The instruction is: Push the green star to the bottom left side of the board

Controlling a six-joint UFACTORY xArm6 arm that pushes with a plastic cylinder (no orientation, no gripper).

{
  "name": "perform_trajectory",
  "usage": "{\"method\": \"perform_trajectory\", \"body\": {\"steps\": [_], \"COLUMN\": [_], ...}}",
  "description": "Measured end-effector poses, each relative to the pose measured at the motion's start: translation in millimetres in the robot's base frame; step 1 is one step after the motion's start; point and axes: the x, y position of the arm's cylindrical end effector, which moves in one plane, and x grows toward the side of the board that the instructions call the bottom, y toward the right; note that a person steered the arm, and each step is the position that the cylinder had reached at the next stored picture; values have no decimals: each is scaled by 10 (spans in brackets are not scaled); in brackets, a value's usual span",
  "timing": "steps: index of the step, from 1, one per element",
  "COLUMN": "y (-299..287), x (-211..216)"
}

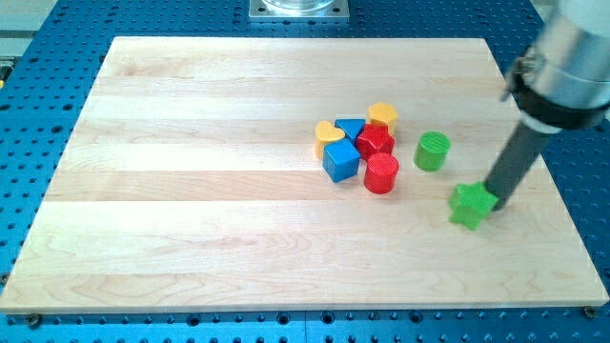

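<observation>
The green star (pixel 470 206) lies at the right of the wooden board (pixel 191 191), below and right of the green cylinder (pixel 432 151). My tip (pixel 495 204) touches the star's right side. The dark rod rises from there toward the view's upper right.
A cluster sits near the board's middle: a yellow heart (pixel 329 133), a blue triangle (pixel 351 128), a yellow block (pixel 382 115), a red block (pixel 375 141), a blue cube (pixel 340 161) and a red cylinder (pixel 381 173). The board's right edge (pixel 562 200) is close to the tip.
</observation>
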Motion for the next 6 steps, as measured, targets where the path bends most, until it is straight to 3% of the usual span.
{"method": "perform_trajectory", "body": {"steps": [1,2,3,6], "y": [-353,-73,-514,-211], "x": [70,78,167,244]}}
